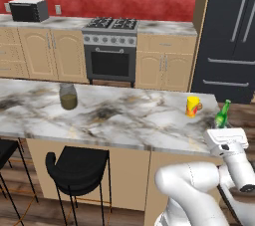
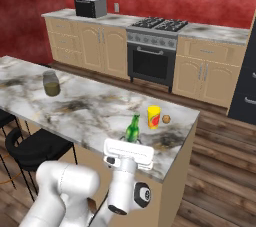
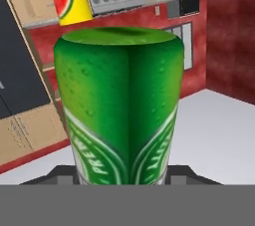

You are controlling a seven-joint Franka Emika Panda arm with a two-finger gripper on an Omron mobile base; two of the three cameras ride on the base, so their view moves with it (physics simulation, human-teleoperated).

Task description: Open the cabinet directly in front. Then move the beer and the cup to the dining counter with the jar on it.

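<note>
marble dining counter [image 1: 124, 115] bears jar [image 1: 68, 96] and cup [image 1: 192, 106]; pincer [image 2: 128, 147] clamps the beer [image 2: 132, 130] beside it.

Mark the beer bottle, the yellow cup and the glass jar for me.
beer bottle [image 2: 132, 131], right base view, green neck.
yellow cup [image 2: 153, 117], right base view, side wall.
glass jar [image 1: 68, 96], left base view, middle of the glass body.

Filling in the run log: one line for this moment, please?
stage: placing bottle | gripper: around bottle | cup: on island | jar: on island
</note>
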